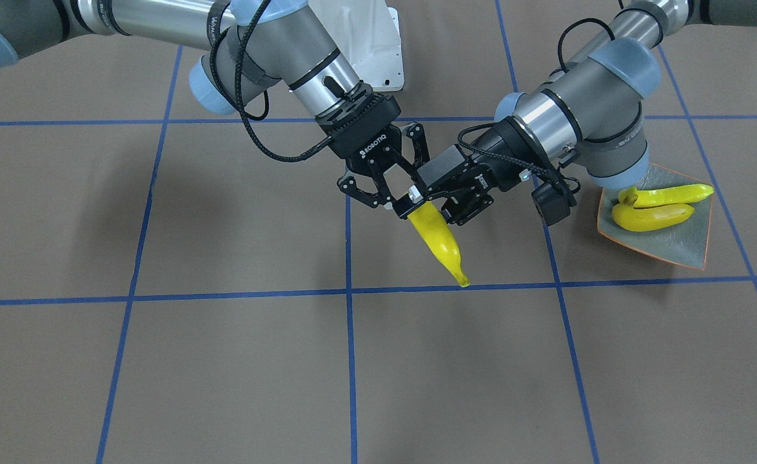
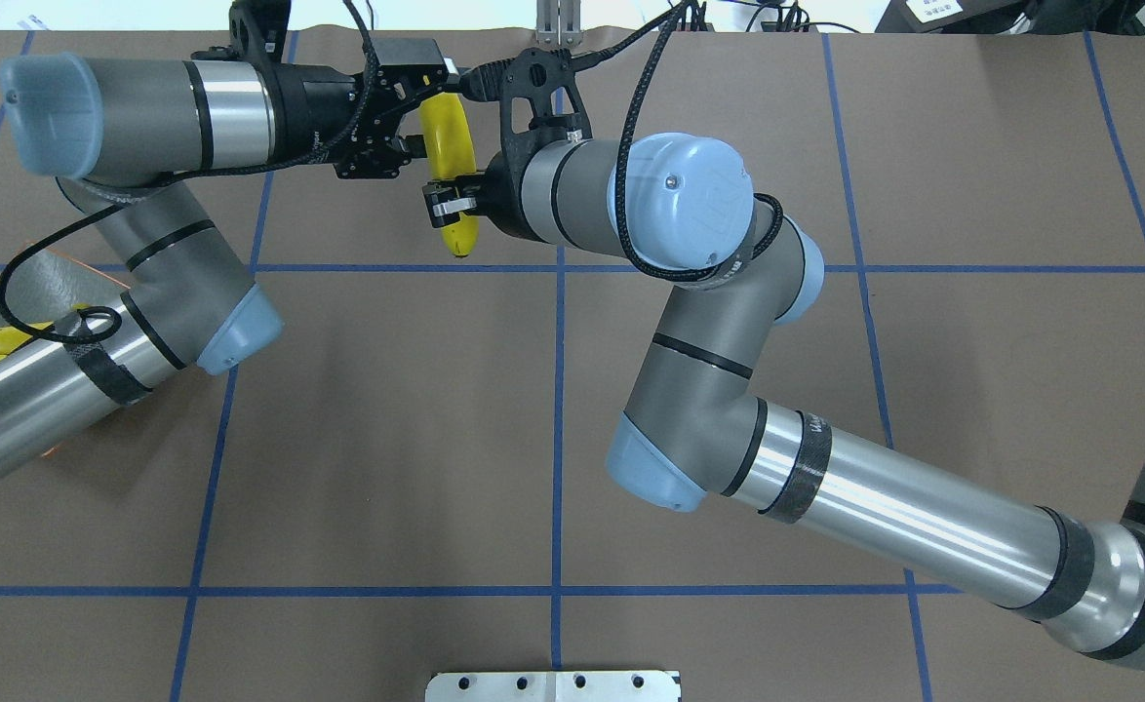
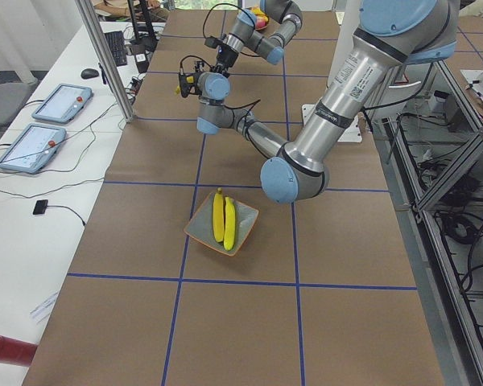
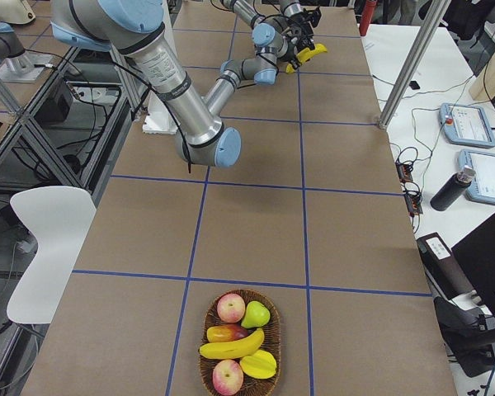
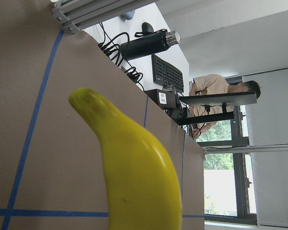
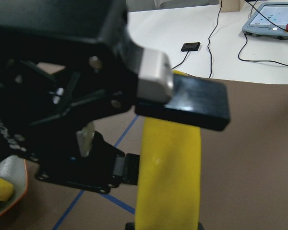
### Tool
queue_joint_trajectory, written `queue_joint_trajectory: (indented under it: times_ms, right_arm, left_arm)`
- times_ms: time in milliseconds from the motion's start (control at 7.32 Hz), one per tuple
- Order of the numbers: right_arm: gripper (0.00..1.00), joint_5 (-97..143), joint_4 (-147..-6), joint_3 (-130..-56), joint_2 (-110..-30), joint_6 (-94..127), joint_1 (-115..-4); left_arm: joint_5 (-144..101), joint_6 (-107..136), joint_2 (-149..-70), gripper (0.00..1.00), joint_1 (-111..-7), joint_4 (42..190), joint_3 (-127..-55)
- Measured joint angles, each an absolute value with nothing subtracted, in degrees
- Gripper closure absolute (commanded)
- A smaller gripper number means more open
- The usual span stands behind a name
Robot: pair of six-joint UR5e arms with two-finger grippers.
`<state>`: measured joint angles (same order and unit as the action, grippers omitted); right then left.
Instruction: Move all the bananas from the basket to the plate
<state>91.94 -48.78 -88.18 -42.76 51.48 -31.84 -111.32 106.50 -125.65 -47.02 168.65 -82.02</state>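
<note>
**Fig. Banana held in the air between two end effectors**

I read the scene from the robot's left to its right. The plate [image 1: 681,243] sits on the left part of the table [image 1: 224,361] and carries two plated bananas [image 1: 652,218], which lie side by side. The left end effector [image 2: 434,112] straddles the airborne banana [image 1: 440,241], but I cannot tell whether its fingers are clamped on it or merely flank it. The banana hangs tilted with its free tip down, clear of the table. The right end effector [image 2: 455,203] pinches the same banana just beside that, with its fingertips pressed to both flanks. Well apart, near the table's right end, the basket [image 4: 275,332] holds one basket banana [image 4: 231,346] among other fruit [image 4: 231,308].

Handling, as I judge it: the banana is a glossy plastic shell — light, stiff and not fragile, but slippery, and curved enough to swivel in a two-point pinch. I would grip across the thick mid-body rather than the tapered stem end. I would open one end effector only once the other's pinch is sure.
</note>
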Motion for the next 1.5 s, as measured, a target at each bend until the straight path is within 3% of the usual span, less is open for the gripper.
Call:
queue_joint_trajectory:
  times_ms: [137, 273, 410, 1503]
  right_arm:
    - [0.93, 91.95, -48.28, -88.26, -42.87, 51.50, -31.80]
    - [0.55, 91.94, -47.61, -88.28, -43.00, 51.53, -31.79]
    - [0.01, 91.95, -47.12, -88.33, -43.03, 51.63, -31.80]
    - [0.00, 105.15, -47.16, -90.48, -50.08, 57.77, -44.43]
  left_arm:
    - [-111.21, 106.31, -125.58, 1.00, -46.99, 169.03, -82.00]
    - [-111.19, 106.18, -125.53, 1.00, -47.00, 169.53, -82.00]
    - [-111.18, 106.12, -125.45, 1.00, -47.00, 169.83, -82.02]
    - [-111.32, 105.88, -123.50, 1.00, -48.56, 170.20, -82.11]
